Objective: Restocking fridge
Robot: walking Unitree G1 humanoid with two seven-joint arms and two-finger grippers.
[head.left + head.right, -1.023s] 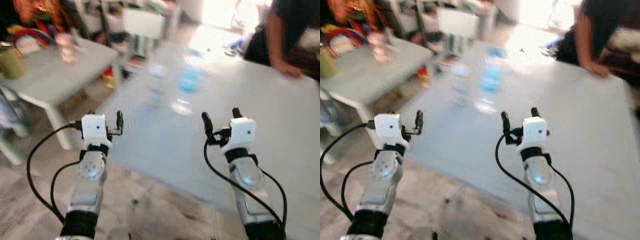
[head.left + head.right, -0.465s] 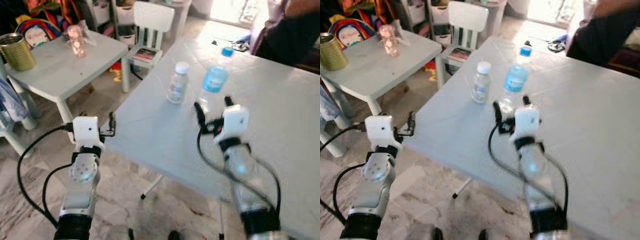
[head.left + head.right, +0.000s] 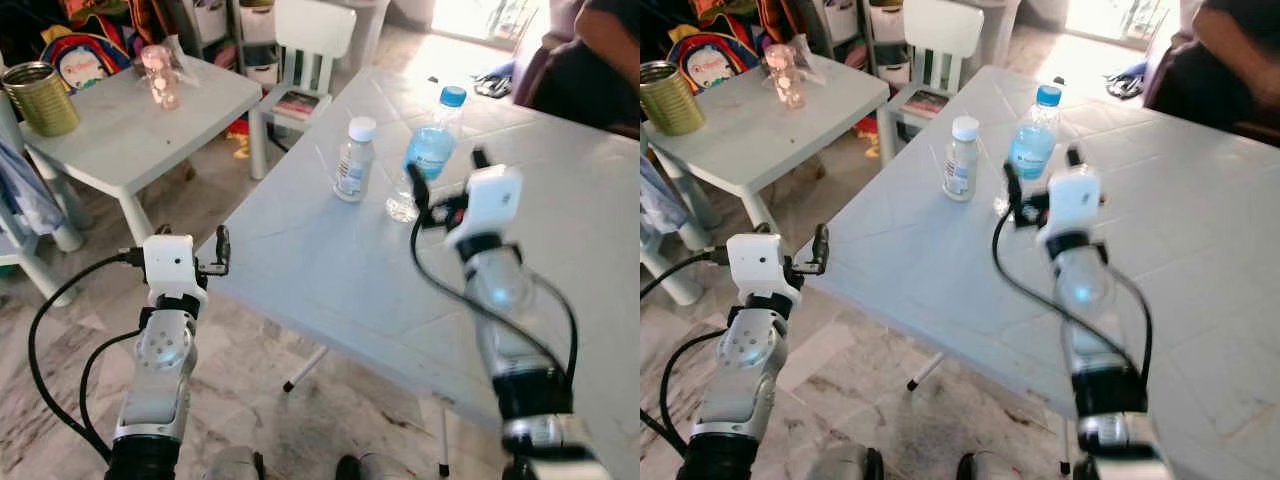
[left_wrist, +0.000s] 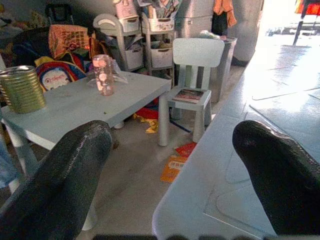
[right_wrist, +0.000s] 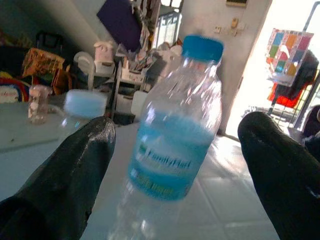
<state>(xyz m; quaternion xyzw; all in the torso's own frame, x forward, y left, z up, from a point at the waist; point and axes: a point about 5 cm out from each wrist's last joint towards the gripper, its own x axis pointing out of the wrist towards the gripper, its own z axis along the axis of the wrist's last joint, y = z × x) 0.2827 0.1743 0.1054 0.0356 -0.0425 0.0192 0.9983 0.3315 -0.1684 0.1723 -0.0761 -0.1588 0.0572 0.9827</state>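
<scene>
Right gripper [image 3: 447, 176] reaches with fingers spread toward the water bottle [image 3: 428, 153] on the white table [image 3: 330, 260].

The blue-capped bottle stands upright between the two black fingers [image 5: 60, 175], not yet grasped. A small white-capped bottle [image 3: 352, 160] stands just beside it, at its 9 o'clock. Left gripper [image 3: 220, 250] hangs released at the table's near corner, holding nothing. At 11 o'clock, a low table [image 3: 120, 130] carries a tin can [image 3: 40, 98].

A low white side table [image 3: 120, 130] stands beyond the left gripper, bearing a gold tin can [image 3: 42, 98] and a pink cup [image 3: 160, 75]. A small white chair [image 3: 310, 45] stands behind it. A person's arm [image 3: 1230, 50] lies past the right gripper.
</scene>
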